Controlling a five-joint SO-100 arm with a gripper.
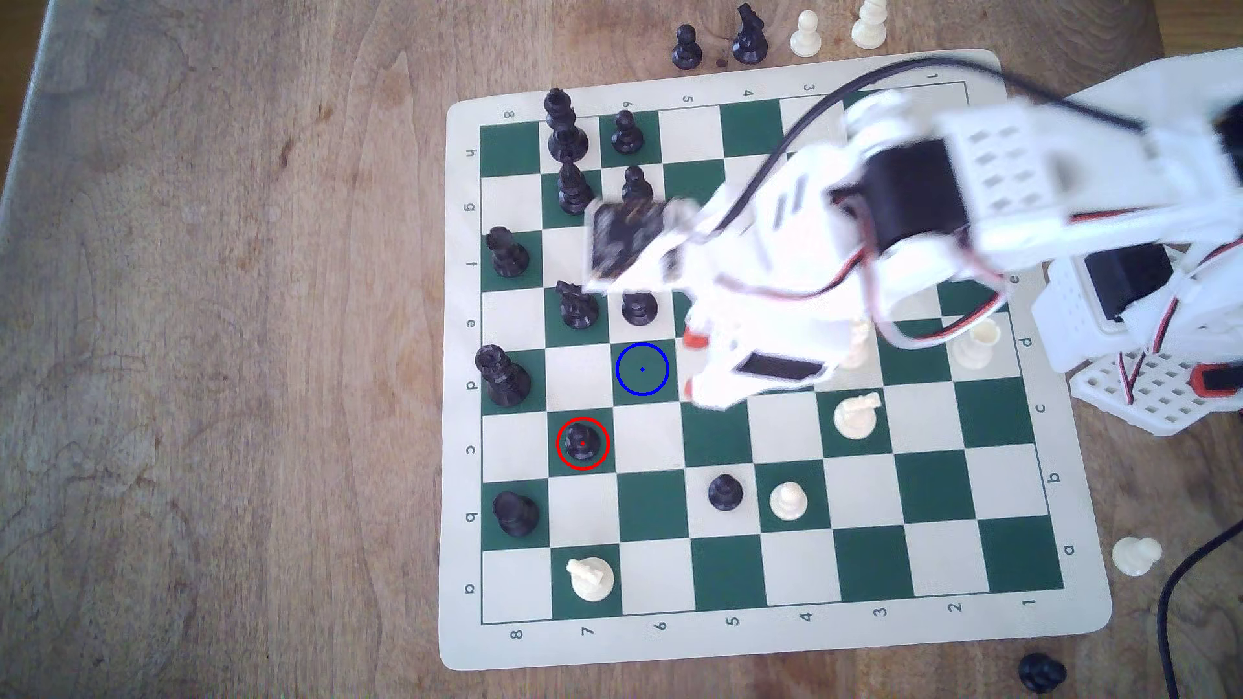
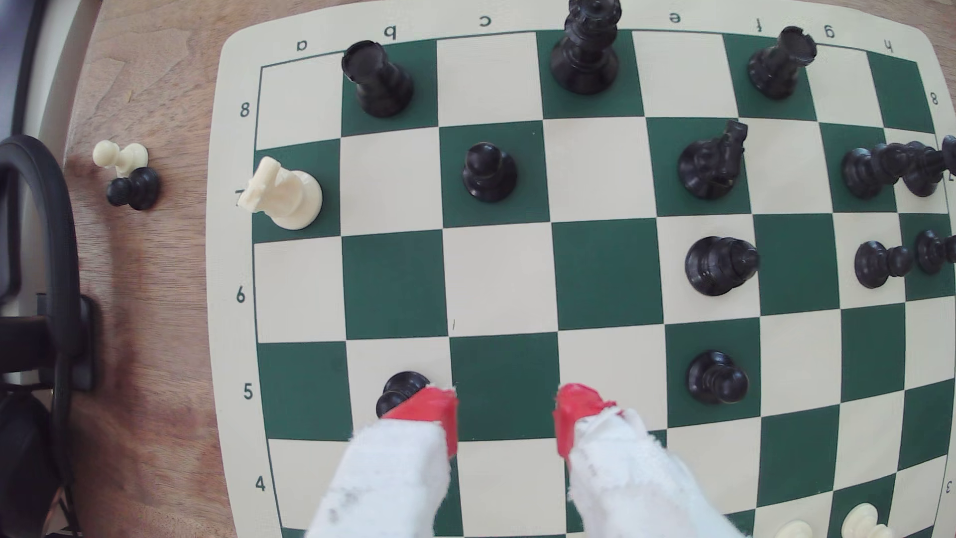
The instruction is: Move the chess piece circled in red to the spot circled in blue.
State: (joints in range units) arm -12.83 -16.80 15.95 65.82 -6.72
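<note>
The gripper (image 2: 506,414) is spread apart and empty — poised above the board (image 1: 464,376). The black pawn (image 1: 582,442) stands upright on its red-ringed green square — diagonally adjacent to the blue-ringed square (image 1: 642,369).

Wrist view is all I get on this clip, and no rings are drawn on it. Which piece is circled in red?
Observer: The exterior view puts the red ring around the black pawn on c7.
Operator: And the blue ring?
Observer: It marks the green square d6, diagonally next to the pawn's square, with no piece on it.
Operator: Where is the claw relative to those rings?
Observer: In the exterior view the claw, blurred, appears just to the exterior view's right of the blue ring and apart from the ringed pawn.
</note>
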